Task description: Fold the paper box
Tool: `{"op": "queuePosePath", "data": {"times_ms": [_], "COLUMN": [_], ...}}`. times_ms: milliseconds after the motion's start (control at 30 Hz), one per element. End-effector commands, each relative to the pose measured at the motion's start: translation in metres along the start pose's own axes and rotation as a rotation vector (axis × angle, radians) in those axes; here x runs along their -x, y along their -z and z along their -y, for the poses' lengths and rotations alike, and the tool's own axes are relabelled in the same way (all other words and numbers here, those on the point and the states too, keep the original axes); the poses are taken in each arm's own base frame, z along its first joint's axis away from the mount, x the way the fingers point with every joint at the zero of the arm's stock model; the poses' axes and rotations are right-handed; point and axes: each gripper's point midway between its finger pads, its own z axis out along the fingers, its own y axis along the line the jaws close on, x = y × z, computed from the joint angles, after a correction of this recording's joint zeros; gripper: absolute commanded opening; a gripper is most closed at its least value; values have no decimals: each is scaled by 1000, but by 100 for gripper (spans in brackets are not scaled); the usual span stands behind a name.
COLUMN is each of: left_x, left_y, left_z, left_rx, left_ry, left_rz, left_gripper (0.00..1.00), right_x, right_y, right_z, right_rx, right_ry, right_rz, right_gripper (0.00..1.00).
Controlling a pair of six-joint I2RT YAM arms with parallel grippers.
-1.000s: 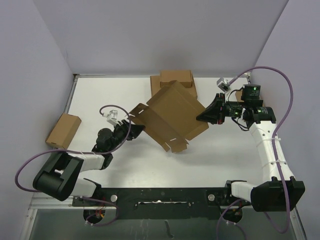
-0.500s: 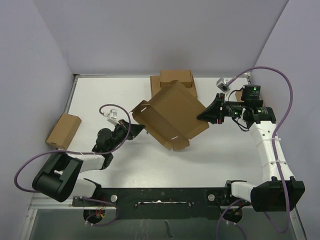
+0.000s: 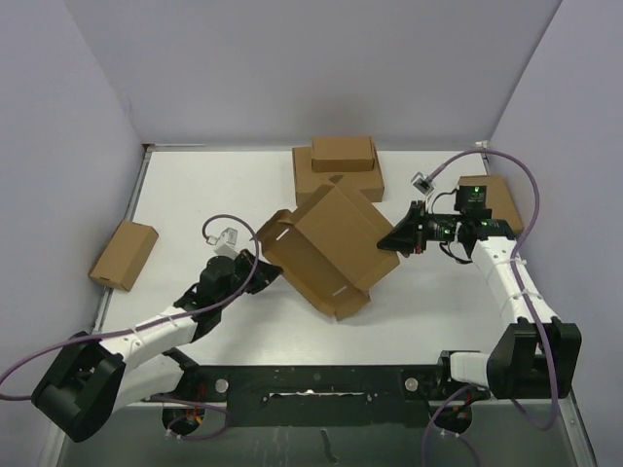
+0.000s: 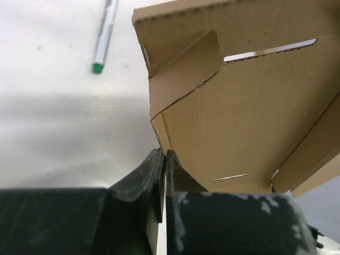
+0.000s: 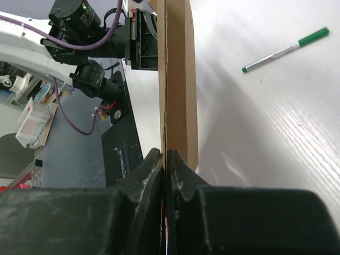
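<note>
The paper box [image 3: 326,243], a brown die-cut mailer with raised side walls and tabs, is held tilted above the middle of the table. My left gripper [image 3: 261,265] is shut on its left wall. In the left wrist view the fingers [image 4: 151,172] pinch the lower corner of that wall, and the box's open inside [image 4: 249,106] fills the right. My right gripper [image 3: 392,241] is shut on the box's right edge. The right wrist view shows the cardboard [image 5: 178,79] edge-on, running up from the closed fingers [image 5: 186,175].
Stacked brown boxes [image 3: 339,165] sit at the back. One small brown box [image 3: 124,254] lies by the left wall, another [image 3: 504,199] behind the right arm. A green-capped pen [image 4: 104,32] [image 5: 284,50] lies on the white table under the box.
My left gripper has shut on the box's left wall and that arm has drawn back. The box and the right gripper have shifted a little left and nearer.
</note>
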Motion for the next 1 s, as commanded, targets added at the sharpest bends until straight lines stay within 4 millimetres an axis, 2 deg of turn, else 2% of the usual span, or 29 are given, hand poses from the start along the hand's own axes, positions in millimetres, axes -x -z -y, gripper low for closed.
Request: {"op": "queuePosePath", "data": {"times_ms": [0,300,667,767,967], "left_x": [1,-14,-30,-36,-41], "left_y": [-5,-17,-23,-22,-15], "left_z": [8,-5,-14,-14,-2], "left_rx": [29,132,151,146,80], "left_ry": [49,53,30,17,-24], "left_rz": [-14,-105,-183,-223,-264], "left_gripper": [0,0,0,6,28], "right_x": [-4,-33,-51,-55,-56], "right_y": [-6,-10,-8,-7,1], "right_z": [15,64,86,92,99], "right_rx": [19,-9,-42,-62,-70], "right_ry": [-30,-135,-174,-175,-141], "right_rz": [19,-10,-46,-58,-96], "right_gripper": [0,0,0,0,0]}}
